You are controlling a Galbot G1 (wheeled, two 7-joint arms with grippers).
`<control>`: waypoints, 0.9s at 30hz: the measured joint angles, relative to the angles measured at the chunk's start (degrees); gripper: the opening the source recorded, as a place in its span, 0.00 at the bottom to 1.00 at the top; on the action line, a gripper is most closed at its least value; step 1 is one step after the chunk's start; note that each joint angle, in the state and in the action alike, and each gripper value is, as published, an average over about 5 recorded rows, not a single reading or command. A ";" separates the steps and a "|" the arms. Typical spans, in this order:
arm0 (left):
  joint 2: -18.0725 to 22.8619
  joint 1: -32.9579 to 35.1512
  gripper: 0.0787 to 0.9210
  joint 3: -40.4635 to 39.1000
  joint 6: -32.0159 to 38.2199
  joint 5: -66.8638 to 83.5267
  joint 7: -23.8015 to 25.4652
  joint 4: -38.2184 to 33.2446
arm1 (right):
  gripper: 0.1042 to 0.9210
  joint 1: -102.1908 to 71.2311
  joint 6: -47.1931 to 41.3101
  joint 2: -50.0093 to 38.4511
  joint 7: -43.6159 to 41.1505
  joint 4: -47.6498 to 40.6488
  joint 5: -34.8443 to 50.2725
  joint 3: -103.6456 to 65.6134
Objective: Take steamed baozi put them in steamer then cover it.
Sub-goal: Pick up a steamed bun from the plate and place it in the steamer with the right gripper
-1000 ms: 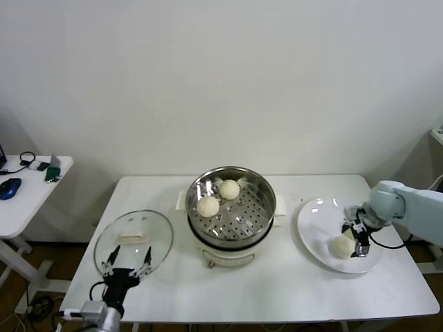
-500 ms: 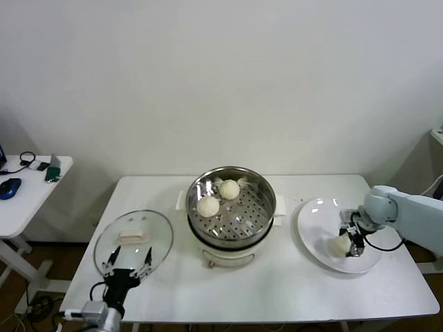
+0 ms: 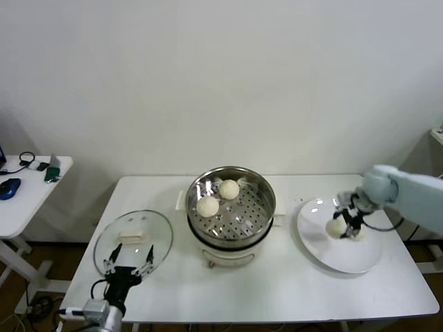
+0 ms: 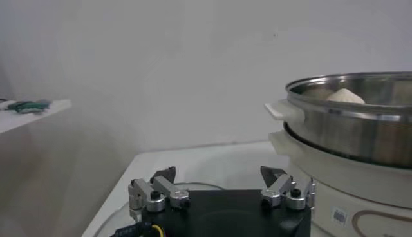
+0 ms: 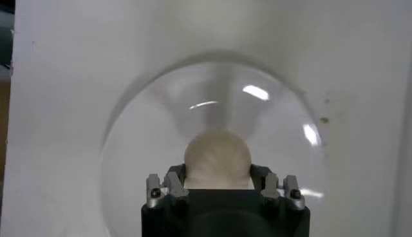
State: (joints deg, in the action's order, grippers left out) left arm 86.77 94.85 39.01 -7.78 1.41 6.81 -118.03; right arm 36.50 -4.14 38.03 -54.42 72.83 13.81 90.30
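The steel steamer [image 3: 253,207] stands mid-table on its cream base, with two steamed baozi [image 3: 208,205] [image 3: 229,189] on its perforated tray. My right gripper [image 3: 345,223] is shut on a third baozi [image 3: 336,227] and holds it just above the white plate [image 3: 346,257] at the right. From the right wrist, that baozi [image 5: 217,158] sits between the fingers [image 5: 174,175] over the plate [image 5: 129,135]. My left gripper [image 3: 129,265] waits open at the front left, near the glass lid [image 3: 135,234]. The left wrist view shows the steamer [image 4: 360,132] to the right of the left gripper [image 4: 219,177].
The glass lid lies flat on the table left of the steamer. A small white side table [image 3: 28,190] with a mouse and oddments stands beyond the table's left edge. Bare tabletop [image 3: 277,283] runs along the front.
The right gripper has closed on the baozi on the plate and lifted it up and slightly toward the steamer. The left arm has stayed still.
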 measured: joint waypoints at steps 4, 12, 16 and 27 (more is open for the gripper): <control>0.02 0.28 0.88 0.03 0.16 -0.03 -0.05 -0.18 | 0.68 9.09 5.63 3.71 -0.83 1.76 0.52 2.18; 0.60 0.33 0.88 0.17 -0.02 -0.52 0.11 -0.94 | 0.68 20.22 15.21 11.93 -1.30 9.23 0.00 1.80; 0.70 0.29 0.88 0.54 -0.09 -0.61 0.12 -1.17 | 0.68 21.36 18.06 15.95 -1.33 13.90 -1.59 1.34; 0.99 0.80 0.88 1.55 0.13 -0.59 0.07 -1.83 | 0.68 13.56 22.75 25.21 -1.06 17.50 -10.27 0.81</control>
State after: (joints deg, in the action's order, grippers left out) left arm 87.76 95.66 40.56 -7.65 0.82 6.88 -119.86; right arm 50.05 18.61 63.24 -55.48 90.32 3.54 91.11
